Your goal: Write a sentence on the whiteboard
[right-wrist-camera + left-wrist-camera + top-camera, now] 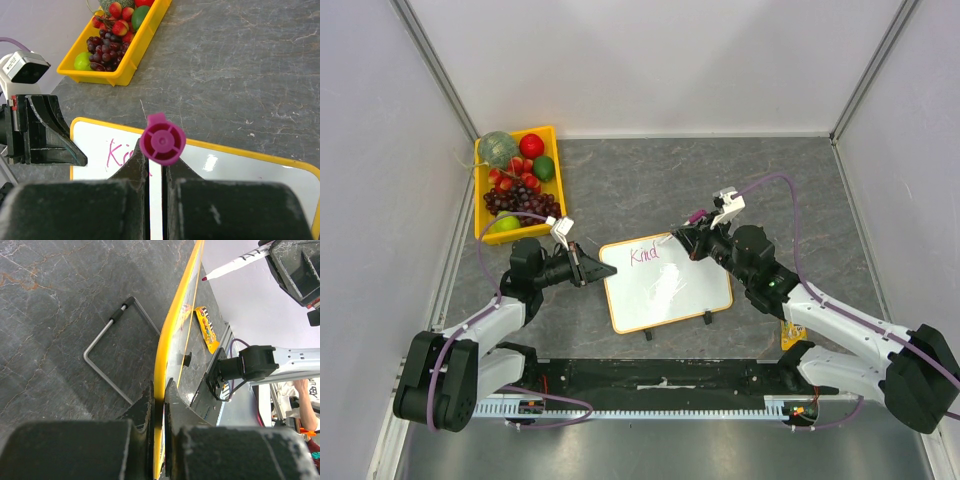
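Our left gripper [159,392] pinches the whiteboard [675,292] edge between its jaws. Our right gripper [156,167] squeezes the pink marker [162,142]. The sentence [645,254], only "Kind" yet, sits just beside its tip. We should press softly and hold the board steady.

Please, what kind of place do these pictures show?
Probably a robot test cell in a laboratory: white panel walls enclose a grey table, two arms are bolted at its edge, and a yellow tray holds fruit.
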You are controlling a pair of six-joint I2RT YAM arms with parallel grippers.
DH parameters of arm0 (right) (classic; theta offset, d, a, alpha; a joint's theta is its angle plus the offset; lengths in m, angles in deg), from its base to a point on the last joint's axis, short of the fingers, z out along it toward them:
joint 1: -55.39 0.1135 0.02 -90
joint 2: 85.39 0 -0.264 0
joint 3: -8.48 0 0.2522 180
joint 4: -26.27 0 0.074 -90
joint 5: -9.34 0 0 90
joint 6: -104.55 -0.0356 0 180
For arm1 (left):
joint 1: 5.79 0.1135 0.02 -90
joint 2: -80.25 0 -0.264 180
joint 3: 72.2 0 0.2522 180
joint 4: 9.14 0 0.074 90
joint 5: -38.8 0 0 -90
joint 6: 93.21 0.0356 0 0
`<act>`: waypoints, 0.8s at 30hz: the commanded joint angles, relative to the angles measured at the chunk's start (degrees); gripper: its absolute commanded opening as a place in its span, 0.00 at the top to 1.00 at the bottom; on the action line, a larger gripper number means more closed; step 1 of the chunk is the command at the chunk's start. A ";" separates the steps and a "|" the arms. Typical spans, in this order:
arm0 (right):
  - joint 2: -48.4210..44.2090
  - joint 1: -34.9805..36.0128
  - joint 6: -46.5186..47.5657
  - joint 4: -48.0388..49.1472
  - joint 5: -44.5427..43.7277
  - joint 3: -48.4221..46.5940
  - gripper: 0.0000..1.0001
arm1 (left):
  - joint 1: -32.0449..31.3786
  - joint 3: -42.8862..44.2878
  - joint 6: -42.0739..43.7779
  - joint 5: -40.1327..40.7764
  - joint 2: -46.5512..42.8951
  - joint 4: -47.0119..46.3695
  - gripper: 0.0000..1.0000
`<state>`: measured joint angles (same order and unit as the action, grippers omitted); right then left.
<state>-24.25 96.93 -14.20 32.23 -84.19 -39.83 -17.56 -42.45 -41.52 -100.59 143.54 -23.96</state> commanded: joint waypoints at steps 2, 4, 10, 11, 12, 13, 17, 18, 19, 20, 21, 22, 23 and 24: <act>-0.50 0.38 -0.08 3.13 0.10 -0.44 1.00 | -0.18 -0.26 5.43 5.27 1.23 6.52 0.98; -0.33 0.38 -0.16 3.30 -0.07 0.00 1.00 | -0.10 -0.26 5.43 5.26 1.22 6.61 0.98; 0.55 0.38 -1.65 4.97 -2.53 2.02 1.00 | -0.18 -0.43 5.43 5.18 1.14 6.61 0.98; 0.82 0.38 -1.92 5.32 -2.88 2.37 1.00 | -0.18 -0.43 5.43 5.18 1.05 6.61 0.98; 0.91 0.38 -1.92 5.67 -3.15 2.90 1.00 | -0.18 -0.52 5.43 5.18 0.88 6.69 0.98; 1.08 0.38 -2.01 6.20 -3.32 3.08 1.00 | -0.36 -0.52 5.43 5.26 0.87 6.61 0.98; 1.70 0.38 -1.92 5.94 -3.68 3.34 1.00 | -0.18 -0.43 5.35 5.09 0.79 6.61 0.98; 1.70 0.30 -1.83 5.94 -3.59 3.60 1.00 | -0.18 -0.52 5.35 5.09 0.87 6.61 0.98; 1.61 0.38 -1.75 5.76 -3.59 3.69 1.00 | -0.36 -0.52 5.35 5.18 0.79 6.61 0.98; 1.61 0.38 -1.75 5.68 -3.76 3.87 1.00 | -0.27 -0.52 5.43 5.26 0.87 6.61 0.98; 1.44 0.38 -1.57 5.59 -3.94 4.13 1.00 | -0.27 -0.52 5.43 5.18 0.87 6.61 0.98; 1.35 0.38 -1.57 5.06 -4.20 4.13 1.00 | -0.36 -0.52 5.43 5.18 1.05 6.69 0.98; 1.17 0.38 -1.57 4.62 -4.29 4.22 1.00 | -0.27 -0.52 5.35 5.18 0.96 6.61 0.98; 1.00 0.38 -1.57 4.45 -4.47 4.31 1.00 | -0.27 -0.52 5.35 5.18 0.96 6.61 0.98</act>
<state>-23.07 97.19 -16.12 36.67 -86.17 -36.61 -17.56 -42.43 -41.54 -100.54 143.52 -23.59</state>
